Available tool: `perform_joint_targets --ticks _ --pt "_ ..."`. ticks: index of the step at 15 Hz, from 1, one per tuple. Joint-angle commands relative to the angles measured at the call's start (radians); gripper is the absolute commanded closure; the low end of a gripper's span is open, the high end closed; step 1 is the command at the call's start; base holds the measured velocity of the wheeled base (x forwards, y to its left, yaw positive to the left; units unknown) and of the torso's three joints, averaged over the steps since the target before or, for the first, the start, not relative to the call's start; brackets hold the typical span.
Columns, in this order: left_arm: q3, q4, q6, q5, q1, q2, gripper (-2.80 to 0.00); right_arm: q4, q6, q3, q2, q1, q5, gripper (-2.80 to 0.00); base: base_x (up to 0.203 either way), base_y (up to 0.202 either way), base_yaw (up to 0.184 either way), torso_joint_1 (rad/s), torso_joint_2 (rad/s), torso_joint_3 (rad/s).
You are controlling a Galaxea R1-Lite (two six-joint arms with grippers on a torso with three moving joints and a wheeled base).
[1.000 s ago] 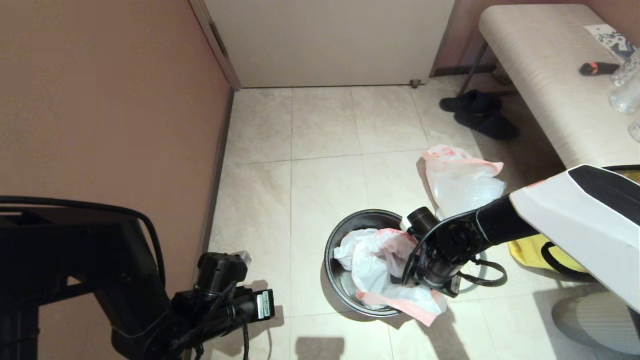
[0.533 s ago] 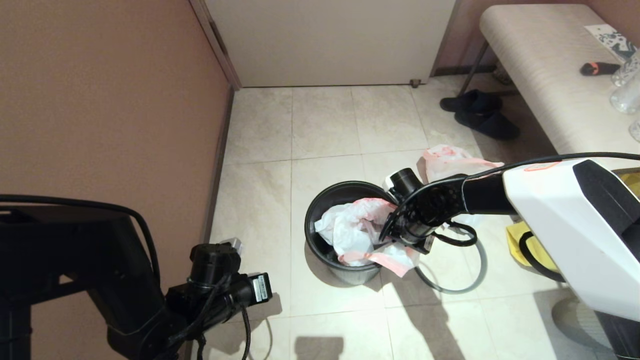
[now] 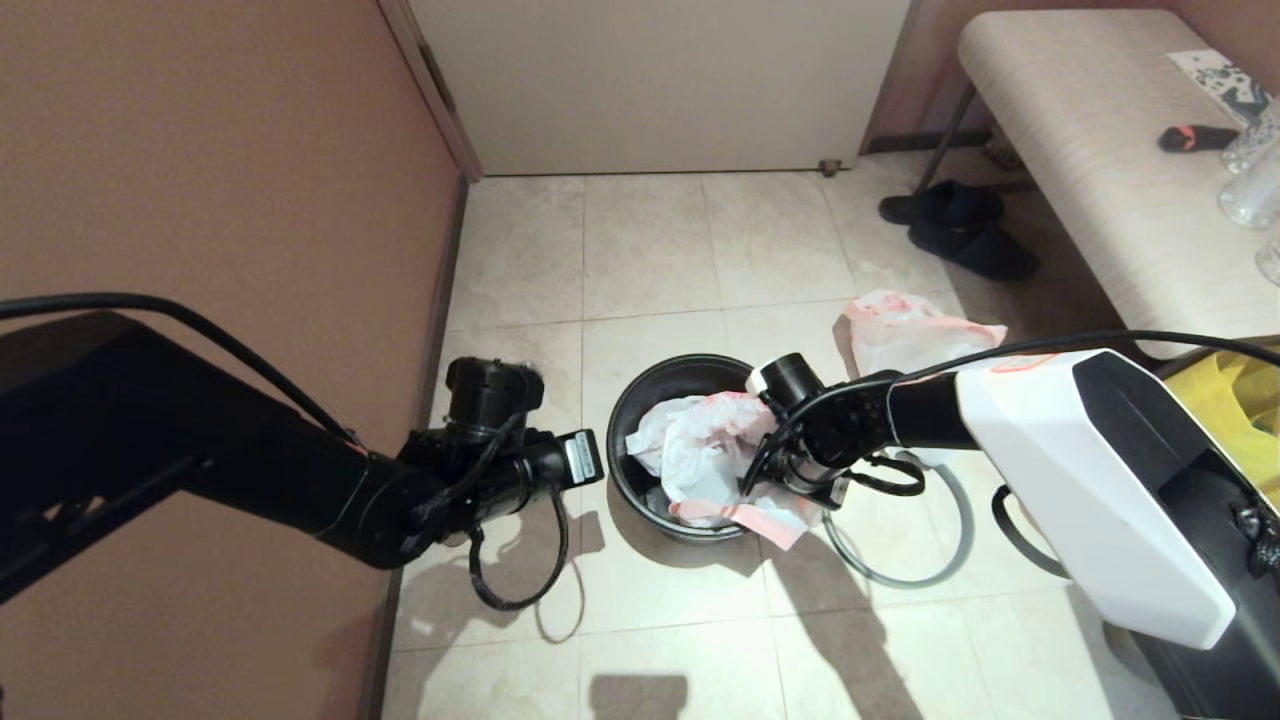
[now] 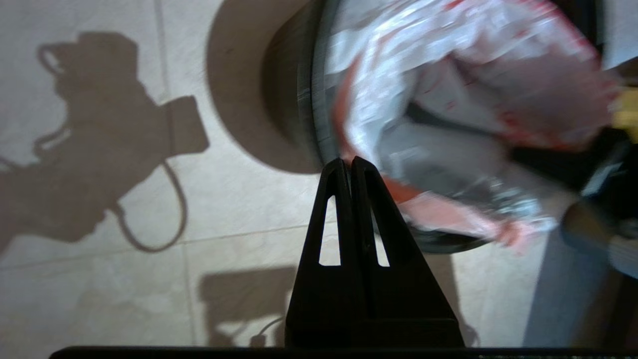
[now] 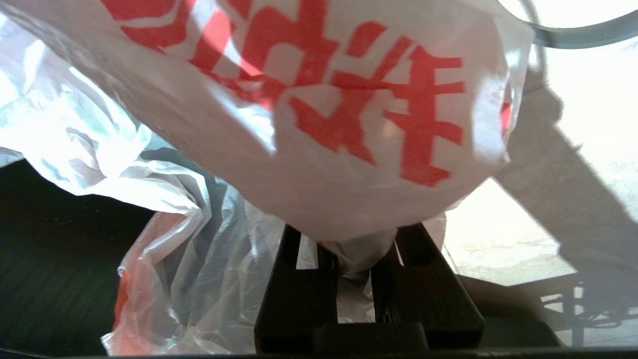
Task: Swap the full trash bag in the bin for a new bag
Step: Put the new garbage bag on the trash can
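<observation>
A pair of dark slippers (image 3: 958, 232) lies on the pale tiled floor (image 3: 650, 240) in the upper right of the head view, beside the leg of a cream padded bench (image 3: 1100, 150). On the bench, at the right edge, rest a black and orange object (image 3: 1197, 137), a printed paper (image 3: 1225, 78) and some clear bottles (image 3: 1252, 190). A lumpy white bag with red print (image 3: 905, 335) sits on the floor right of centre. A yellow bag (image 3: 1235, 395) shows at the right edge. A white door (image 3: 660, 80) fills the top centre, and a brown wall (image 3: 200, 170) the left.
</observation>
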Motion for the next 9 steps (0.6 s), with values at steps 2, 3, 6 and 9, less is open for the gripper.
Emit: perform_joint_targets --ticks 2,3,6,9 --pt "-0.253 0.218 -0.015 0.001 -0.058 0.044 0.00 0.003 0.005 0.004 0.019 0.019 0.001 0.00 0.000 0.000 0.000 0.000 0.00 0.000" --pt "-0.337 0.295 -0.025 0.001 -0.081 0.067 0.00 0.001 0.006 0.004 0.018 0.028 0.001 0.00 0.000 0.000 0.000 0.000 0.00 0.000" --pt "-0.556 0.555 -0.116 0.001 -0.136 0.128 0.00 -0.001 0.014 0.004 0.016 0.044 -0.006 0.00 0.000 0.000 0.000 0.000 0.00 0.000" --pt "-0.756 0.870 -0.197 0.003 -0.181 0.221 0.00 -0.009 0.057 0.006 0.013 0.052 -0.042 0.00 0.000 0.000 0.000 0.000 0.00 0.000"
